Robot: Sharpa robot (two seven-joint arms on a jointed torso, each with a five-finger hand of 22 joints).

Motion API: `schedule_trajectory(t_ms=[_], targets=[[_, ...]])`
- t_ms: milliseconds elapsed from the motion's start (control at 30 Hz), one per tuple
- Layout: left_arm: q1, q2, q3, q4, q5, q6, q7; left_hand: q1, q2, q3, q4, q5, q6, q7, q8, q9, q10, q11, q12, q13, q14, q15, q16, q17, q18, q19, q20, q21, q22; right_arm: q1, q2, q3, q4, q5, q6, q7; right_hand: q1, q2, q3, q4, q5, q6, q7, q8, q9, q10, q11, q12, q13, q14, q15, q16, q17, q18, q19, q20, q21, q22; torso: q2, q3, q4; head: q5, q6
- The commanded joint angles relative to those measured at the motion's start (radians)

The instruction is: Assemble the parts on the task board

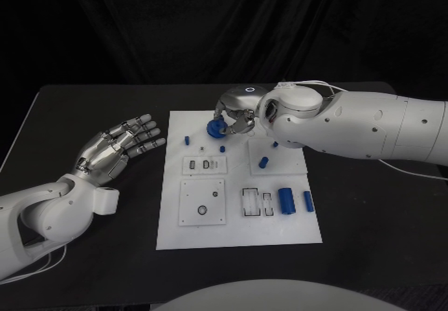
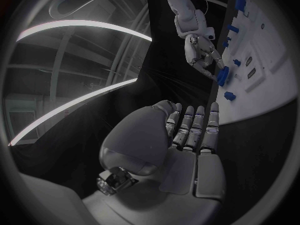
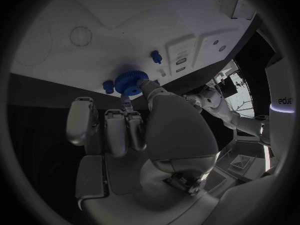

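Note:
The white task board (image 1: 241, 232) lies mid-table. Over its far left corner my right hand (image 1: 237, 119) pinches a blue toothed gear (image 1: 215, 128) between thumb and fingers. The right wrist view has this gear (image 3: 130, 81) at the fingertips, just above the board (image 3: 81, 60), with a small blue peg (image 3: 155, 57) close by. My left hand (image 1: 118, 146) hovers left of the board, fingers spread, holding nothing. From the left wrist view, beyond the left hand (image 2: 184, 145), the right hand (image 2: 201, 50) grips the gear (image 2: 223, 76).
Small blue pegs (image 1: 187, 139) (image 1: 264, 162) stand on the board's far half. Two blue cylinders (image 1: 287, 201) (image 1: 308, 201) lie at its right side beside open slot frames (image 1: 250, 202). A square sub-plate (image 1: 202, 202) sits at the near left. The bulky right arm (image 1: 373, 126) overhangs the far right.

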Motion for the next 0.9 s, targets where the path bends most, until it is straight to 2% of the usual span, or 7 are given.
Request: schedule_trajectory(t_ms=[33, 400, 433, 500, 600, 700, 900], targets=[[0.0, 0.003, 0.001, 0.002, 0.003, 0.017, 0.077, -0.011, -0.002, 0.009, 0.0, -0.005, -0.001, 0.01, 0.002, 0.001, -0.001, 0.009, 0.004, -0.002, -0.003, 0.005, 0.003, -0.001, -0.001, -0.006, 0.002, -0.005, -0.001, -0.004, 0.002, 0.001, -0.002, -0.003, 0.038, -0.044, -0.007, 0.01, 0.011, 0.003, -0.013, -0.012, -0.004, 0.079, 0.234, -0.038, 0.003, -0.018, 0.132, 0.031, 0.009, -0.022, 0.162, 0.012, -0.025, 0.001, -0.027, 0.052, 0.0, 0.0009, -0.0004, 0.001, -0.002], [0.0, 0.006, 0.001, -0.004, 0.003, 0.019, 0.076, -0.011, -0.002, 0.009, 0.0, -0.005, -0.001, 0.01, 0.002, 0.001, -0.001, 0.009, 0.004, -0.002, -0.003, 0.005, 0.003, -0.001, -0.001, -0.006, 0.002, -0.005, -0.001, -0.009, 0.006, 0.001, -0.009, -0.003, 0.045, -0.055, -0.017, 0.005, 0.033, 0.004, -0.024, -0.08, 0.003, -0.007, 0.19, -0.088, 0.006, -0.04, 0.101, 0.011, 0.013, -0.049, 0.141, 0.021, -0.052, 0.006, -0.073, 0.032, 0.0, 0.0011, -0.0001, 0.0, -0.003], [0.0, 0.006, 0.001, -0.004, 0.003, 0.02, 0.076, -0.011, -0.002, 0.009, 0.0, -0.005, -0.001, 0.01, 0.002, 0.001, -0.001, 0.009, 0.004, -0.002, -0.003, 0.005, 0.003, -0.001, -0.001, -0.006, 0.002, -0.005, -0.001, -0.009, 0.007, 0.001, -0.009, -0.003, 0.045, -0.055, -0.023, 0.003, 0.036, 0.007, -0.05, -0.13, -0.002, -0.041, 0.171, -0.121, 0.004, -0.054, 0.078, 0.004, 0.013, -0.057, 0.135, 0.024, -0.06, 0.006, -0.085, 0.026, 0.0, 0.0012, 0.0001, 0.0, -0.004], [0.0, 0.007, 0.001, -0.005, 0.003, 0.02, 0.076, -0.011, -0.002, 0.009, 0.0, -0.005, -0.001, 0.01, 0.002, 0.001, -0.001, 0.009, 0.004, -0.002, -0.003, 0.005, 0.003, -0.001, -0.001, -0.006, 0.002, -0.005, -0.001, -0.01, 0.008, 0.001, -0.01, -0.003, 0.047, -0.055, -0.027, 0.003, 0.036, 0.01, -0.086, -0.167, -0.004, -0.063, 0.153, -0.172, 0.002, -0.079, 0.042, -0.007, 0.012, -0.072, 0.123, 0.028, -0.073, 0.005, -0.105, 0.016, 0.0, 0.0012, -0.0004, 0.0, -0.004], [0.0, 0.007, 0.001, -0.006, 0.003, 0.021, 0.075, -0.011, -0.002, 0.009, 0.0, -0.005, -0.001, 0.01, 0.002, 0.001, -0.001, 0.009, 0.004, -0.002, -0.003, 0.005, 0.003, -0.001, -0.001, -0.006, 0.002, -0.005, -0.001, -0.011, 0.01, 0.001, -0.011, -0.003, 0.052, -0.054, -0.027, 0.004, 0.038, 0.008, -0.09, -0.247, -0.016, -0.067, 0.113, -0.209, -0.006, -0.103, 0.012, -0.021, 0.007, -0.091, 0.108, 0.033, -0.086, 0.001, -0.131, 0.005, 0.0, 0.0012, -0.0002, -0.001, -0.004], [0.0, 0.008, 0.001, -0.007, 0.003, 0.021, 0.074, -0.011, -0.002, 0.009, 0.0, -0.005, -0.001, 0.01, 0.002, 0.001, -0.001, 0.009, 0.004, -0.002, -0.003, 0.005, 0.003, -0.001, -0.001, -0.006, 0.002, -0.005, -0.001, -0.012, 0.011, 0.001, -0.012, -0.003, 0.055, -0.053, -0.032, 0.004, 0.032, 0.009, -0.112, -0.406, -0.029, -0.077, 0.034, -0.234, -0.013, -0.121, -0.01, -0.029, 0.002, -0.103, 0.099, 0.036, -0.092, -0.003, -0.15, -0.001, 0.0, 0.0011, -0.0005, -0.001, -0.005], [0.0, 0.008, 0.001, -0.009, 0.003, 0.022, 0.074, -0.011, -0.002, 0.009, 0.0, -0.005, -0.001, 0.01, 0.002, 0.001, -0.001, 0.009, 0.004, -0.002, -0.003, 0.005, 0.003, -0.001, -0.001, -0.006, 0.002, -0.005, -0.001, -0.013, 0.009, 0.001, -0.013, -0.003, 0.061, -0.051, -0.04, 0.005, 0.018, 0.013, -0.171, -0.414, -0.029, -0.073, 0.013, -0.244, -0.014, -0.126, -0.018, -0.035, 0.001, -0.115, 0.092, 0.038, -0.097, -0.006, -0.168, -0.005, 0.0, 0.0009, -0.0002, -0.001, -0.006]])
